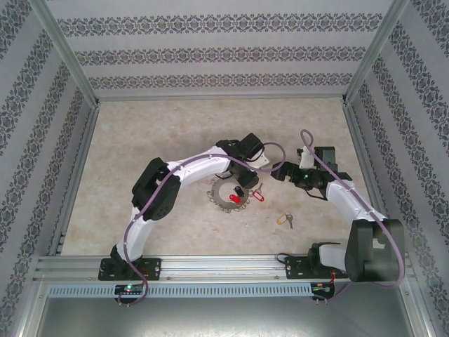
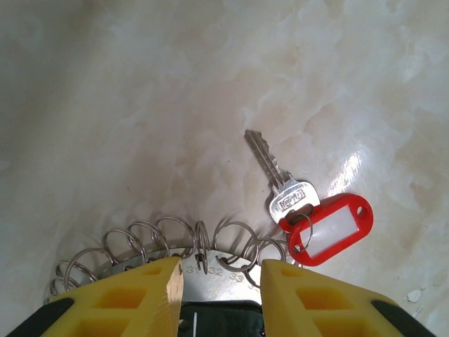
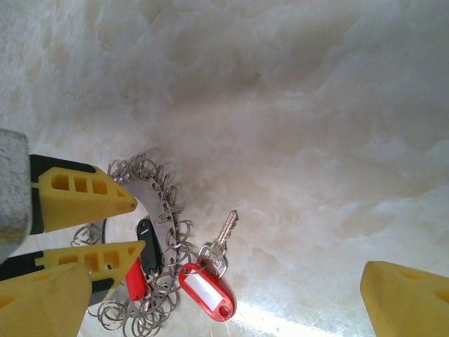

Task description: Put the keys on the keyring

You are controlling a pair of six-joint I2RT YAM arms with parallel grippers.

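Left fingers (image 2: 126, 303): apart, straddling the keyring (image 2: 217, 271) rim.
Right fingers (image 3: 407, 298): wide apart, holding nothing.
Red-tagged key (image 2: 326, 228): beside keyring, 3 o'clock.

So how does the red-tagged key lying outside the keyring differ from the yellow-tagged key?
The red-tagged key lies right at the keyring's rim. The yellow-tagged key lies alone, apart from the ring and nearer the right arm. The tags differ, red versus yellow. Both lie flat on the table.
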